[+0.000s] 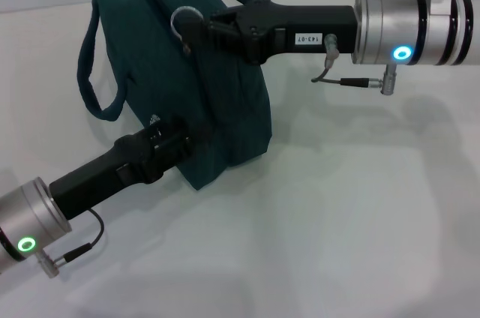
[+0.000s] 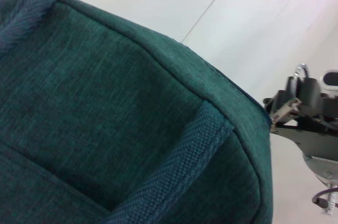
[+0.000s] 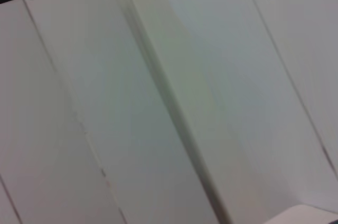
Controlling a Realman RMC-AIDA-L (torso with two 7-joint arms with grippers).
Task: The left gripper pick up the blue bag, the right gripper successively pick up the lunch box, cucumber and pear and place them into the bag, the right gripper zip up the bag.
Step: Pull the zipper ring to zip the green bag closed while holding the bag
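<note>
A large dark teal-blue fabric bag (image 1: 187,85) with rope-like handles stands upright on the plain white counter (image 1: 352,220), and both arms reach in to it. One handle loops out from the bag's side farthest from the right arm; a small white logo shows low on the bag's face, just above the left arm's black wrist.

The left gripper (image 1: 196,138) is pressed against the lower edge of the bag, near the logo. Its fingers are buried in the fabric, so whether they clamp the cloth or merely rest against it cannot be told. The left wrist view shows the bag's woven side and a strap right up close.

The right gripper (image 1: 196,24) sits at the top of the bag, at the metal ring pull (image 1: 184,18) of the zipper. Its fingers appear drawn narrow around the ring, which stands up beside the black fingertips.
</note>
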